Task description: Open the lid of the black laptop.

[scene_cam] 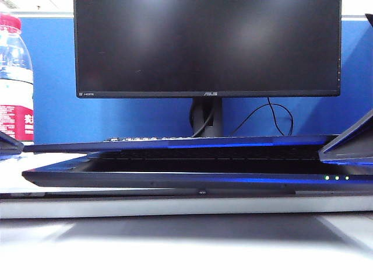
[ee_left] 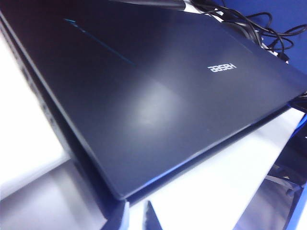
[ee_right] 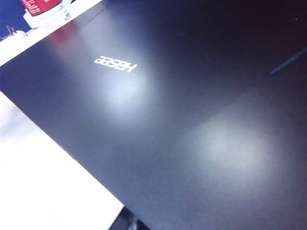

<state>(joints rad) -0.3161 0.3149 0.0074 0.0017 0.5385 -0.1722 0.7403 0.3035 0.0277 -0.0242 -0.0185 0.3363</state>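
black laptop (scene_cam: 198, 178) flat on the white bench (scene_cam: 186, 245) in front of the ASUS monitor (scene_cam: 207, 46), lid (scene_cam: 175, 142) cracked open a bit, left tool (ee_left: 136, 218) at its corner, right tool (ee_right: 125, 221) at the edge, can't tell either one's grip

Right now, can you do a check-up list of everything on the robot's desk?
Surface: white table, bare in front of the laptop.
Job's things: black laptop with three green lights on its front edge; lid raised only a crack, keyboard just visible in the gap.
Clutter: bottle with a red label at the back left.
Grippers: left gripper at the lid's left corner, right gripper at its right corner; open or shut cannot be told.
Cables: black cable looping behind the monitor stand.
Surroundings: dark ASUS monitor behind the laptop, blue partition wall.
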